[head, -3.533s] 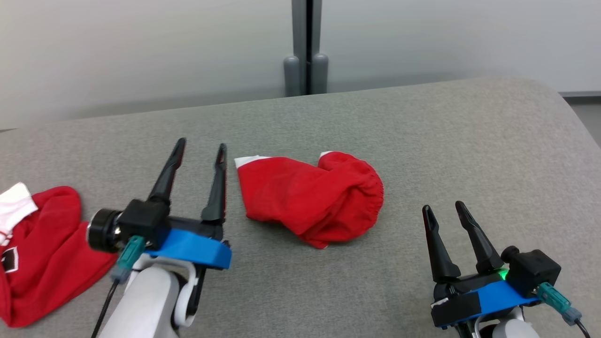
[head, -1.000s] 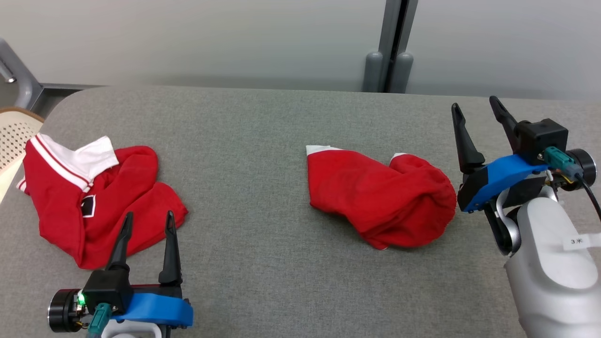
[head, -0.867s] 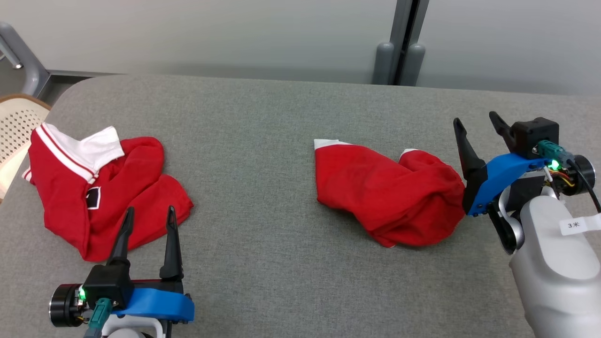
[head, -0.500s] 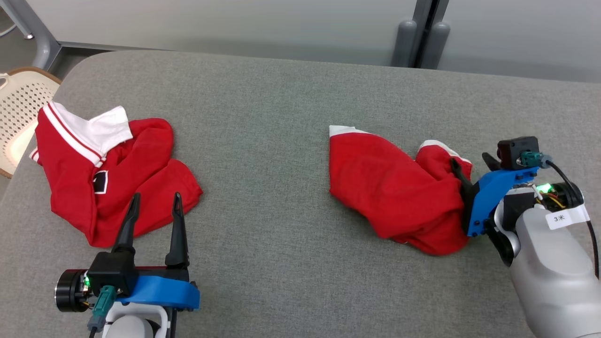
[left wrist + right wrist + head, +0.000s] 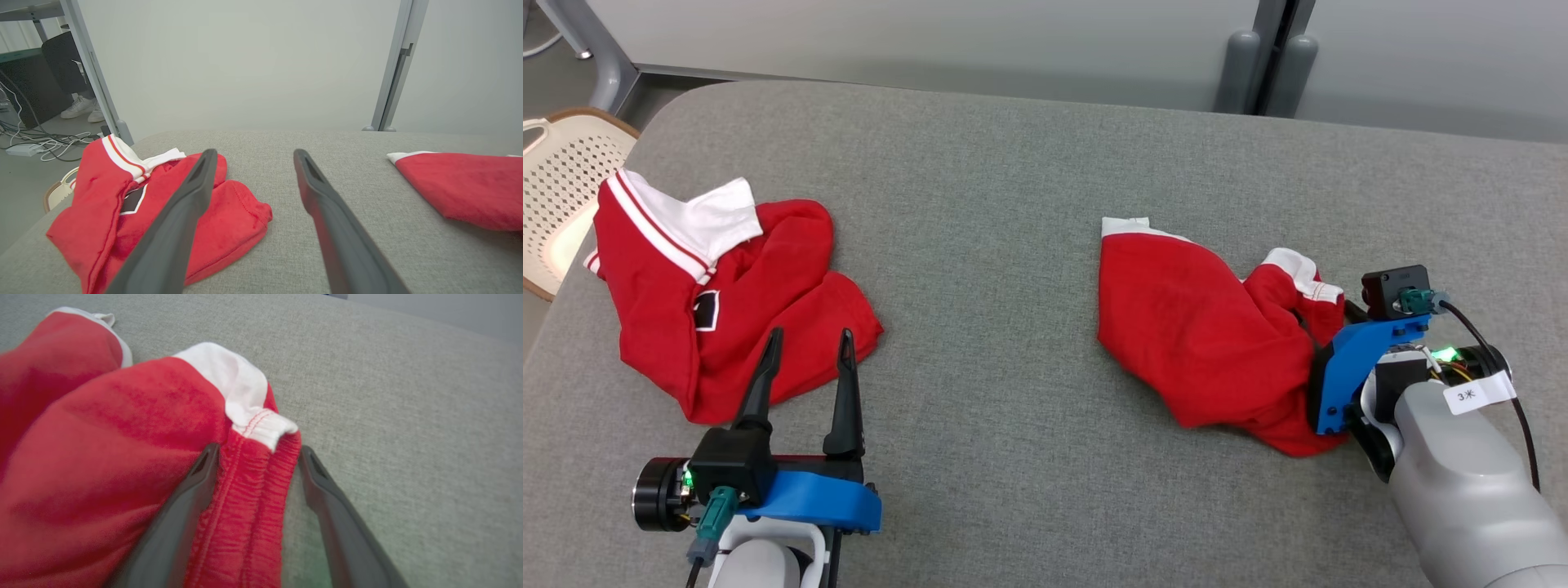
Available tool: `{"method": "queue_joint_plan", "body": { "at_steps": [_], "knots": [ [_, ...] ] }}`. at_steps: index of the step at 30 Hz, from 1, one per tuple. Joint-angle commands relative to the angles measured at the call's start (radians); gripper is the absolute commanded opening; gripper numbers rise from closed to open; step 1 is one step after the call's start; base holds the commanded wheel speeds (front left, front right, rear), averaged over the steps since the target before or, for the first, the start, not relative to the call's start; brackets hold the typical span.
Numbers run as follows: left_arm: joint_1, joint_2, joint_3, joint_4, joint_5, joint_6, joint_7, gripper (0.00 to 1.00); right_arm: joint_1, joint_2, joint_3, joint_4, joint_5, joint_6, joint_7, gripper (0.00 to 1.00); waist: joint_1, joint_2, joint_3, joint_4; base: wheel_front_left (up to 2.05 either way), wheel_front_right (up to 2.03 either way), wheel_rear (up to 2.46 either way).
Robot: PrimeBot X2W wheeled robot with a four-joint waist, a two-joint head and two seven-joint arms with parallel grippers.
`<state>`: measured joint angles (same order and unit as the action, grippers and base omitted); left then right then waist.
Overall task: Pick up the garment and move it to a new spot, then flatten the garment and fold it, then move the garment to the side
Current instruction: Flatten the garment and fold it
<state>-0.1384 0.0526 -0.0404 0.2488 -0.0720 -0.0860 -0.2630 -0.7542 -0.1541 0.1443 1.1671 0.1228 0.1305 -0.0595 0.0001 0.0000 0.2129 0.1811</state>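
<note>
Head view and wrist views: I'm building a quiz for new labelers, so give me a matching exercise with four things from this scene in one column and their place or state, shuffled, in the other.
Column one:
1. collared shirt
2. elastic-waist garment
3. left gripper
4. right gripper

Column two:
A. open, fingers either side of a gathered red edge
B. crumpled at the left end of the grey table
C. open, nothing between its fingers
D. right of the table's middle, white trim showing

Pairs: 1-B, 2-D, 3-C, 4-A.
</note>
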Motion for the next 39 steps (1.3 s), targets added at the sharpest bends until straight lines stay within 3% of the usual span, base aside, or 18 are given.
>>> {"method": "queue_joint_plan", "body": {
  "at_steps": [1,2,3,17,27,39],
  "knots": [
    [-0.016,0.000,0.000,0.001,-0.002,-0.001,-0.003,1.00,-0.017,0.006,0.005,0.014,0.010,0.000,-0.003,1.00,-0.0001,0.0000,0.004,0.003,0.00,0.00,0.00],
    [-0.016,0.000,-0.001,0.002,-0.005,-0.001,-0.003,1.00,-0.024,0.004,0.008,0.022,0.011,0.000,-0.011,0.34,-0.0001,0.0000,0.006,0.006,0.00,0.00,0.00],
    [-0.016,0.000,-0.002,0.001,-0.006,-0.002,-0.003,1.00,-0.034,0.002,0.006,0.026,0.017,0.000,-0.024,0.00,-0.0001,0.0000,0.008,0.008,0.00,0.00,0.00],
    [0.007,-0.002,0.022,0.004,-0.010,0.005,-0.003,1.00,-0.140,-0.030,0.022,-0.008,0.018,0.000,-0.200,0.00,-0.0001,0.0000,-0.027,-0.004,0.00,0.00,0.00],
    [0.019,-0.002,0.038,-0.006,-0.008,0.005,-0.003,1.00,-0.194,0.006,0.066,-0.288,-0.018,0.000,-0.206,0.00,-0.0001,0.0000,-0.068,-0.038,0.00,0.00,0.00],
    [0.056,-0.002,0.037,-0.020,-0.024,0.021,-0.003,1.00,0.081,0.015,0.284,-0.527,0.005,0.000,-0.206,0.00,-0.0001,0.0000,-0.096,-0.082,0.00,0.00,0.00]
  ]
}}
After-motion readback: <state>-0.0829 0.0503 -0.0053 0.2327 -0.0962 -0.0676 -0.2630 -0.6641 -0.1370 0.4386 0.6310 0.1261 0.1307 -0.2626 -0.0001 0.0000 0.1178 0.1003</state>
